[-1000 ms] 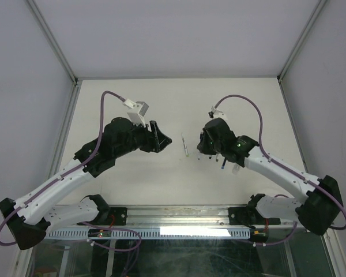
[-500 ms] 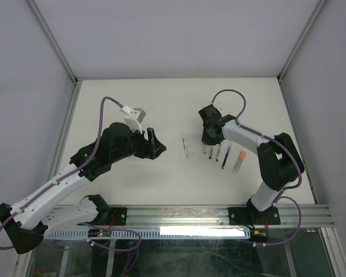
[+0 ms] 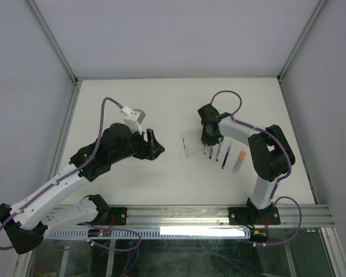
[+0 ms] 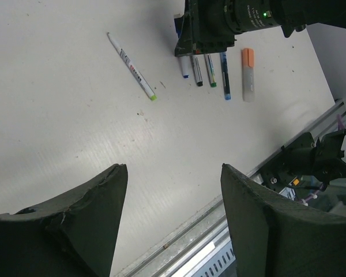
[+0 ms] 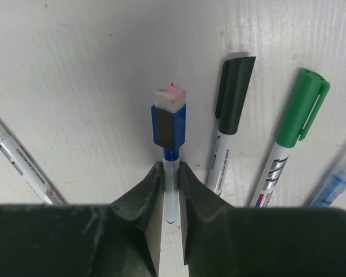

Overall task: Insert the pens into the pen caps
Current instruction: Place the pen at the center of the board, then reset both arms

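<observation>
Top and wrist views, read from left to right.

The left end effector [image 4: 172, 173] hangs above the white worktop [image 3: 132, 104], tilted down. Its two fingers stand wide apart, with nothing between them.

To its right, well apart from both arms, a loose pen [image 3: 185, 145] lies alone on the worktop. It has a white barrel with print on it and a small green plug at its back end; the writing tip, at the other end, is bare.

Next comes a row of pens lying side by side, near one another and roughly parallel. The right end effector [image 5: 170, 170] is set down over the leftmost, the blue-capped pen [image 5: 169, 130]. Its fingers [image 5: 153, 190] are drawn in to a narrow slot, one on each side of the thin barrel just behind the cap. Whether they press on the barrel or only flank it cannot be told. The pen lies flat on the worktop, and a small pale block sits at the outer end of its cap.

Just beside it lies the black-capped pen [image 5: 232, 104], then the green-capped pen [image 5: 297, 109]. Both caps are seated on white barrels.

Further right is a dark blue pen [image 3: 226, 157]. Last in the row is an orange-capped pen [image 3: 239, 162], with a pale body broader than the rest.
</observation>
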Robot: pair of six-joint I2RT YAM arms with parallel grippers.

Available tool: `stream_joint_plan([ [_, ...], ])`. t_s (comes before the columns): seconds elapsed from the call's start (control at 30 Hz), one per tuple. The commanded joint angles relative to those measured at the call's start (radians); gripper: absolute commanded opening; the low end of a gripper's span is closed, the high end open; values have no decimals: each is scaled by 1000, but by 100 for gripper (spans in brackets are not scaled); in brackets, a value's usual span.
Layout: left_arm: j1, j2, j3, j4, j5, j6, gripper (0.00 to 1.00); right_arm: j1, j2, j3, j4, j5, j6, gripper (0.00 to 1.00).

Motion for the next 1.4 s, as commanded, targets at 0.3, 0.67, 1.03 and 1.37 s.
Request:
stream_joint_plan([
  [0.3, 2, -24, 5, 11, -56, 23, 70, -4, -167, 27, 4, -83, -29, 34],
  [0.67, 2, -60, 6, -23, -131, 23, 79, -4, -680, -170, 135, -226, -105, 62],
  [1.03, 2, -222, -36, -69, -272, -6, 91, -3, -1216, -408, 120, -177, -108, 99],
  [1.37, 2, -320, -90, -124, -382, -45, 99, -4, -1333, -438, -78, -93, -106, 100],
])
